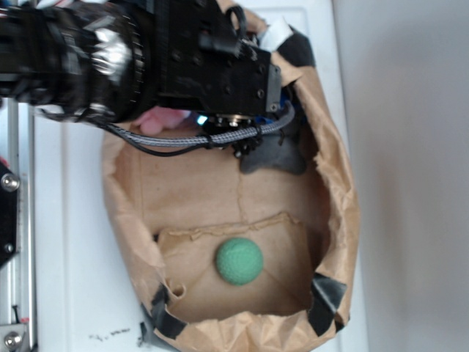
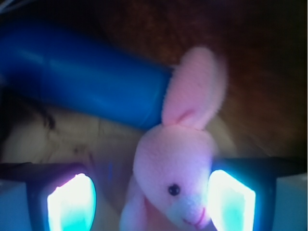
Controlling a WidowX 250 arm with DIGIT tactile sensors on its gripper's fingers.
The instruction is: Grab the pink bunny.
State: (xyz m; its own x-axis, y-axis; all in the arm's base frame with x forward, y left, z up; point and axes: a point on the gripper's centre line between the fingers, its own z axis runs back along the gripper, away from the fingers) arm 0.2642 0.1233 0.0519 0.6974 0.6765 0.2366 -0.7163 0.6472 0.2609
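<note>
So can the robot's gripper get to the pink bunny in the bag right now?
Probably yes. In the wrist view the pink bunny sits between the gripper's two glowing fingers, nothing blocking it. The blue thing lies behind, beside its ear. The right finger looks very close to its face.

Fuzzy plush pink bunny (image 2: 175, 163), crinkled matt brown paper bag (image 1: 341, 198), glossy blue plastic cylinder (image 2: 86, 79)

Exterior looks straight down into paper bag (image 1: 234, 198), arm filling top. Wrist sits close between the jaws, facing pink bunny (image 2: 180, 178); both share it.
</note>
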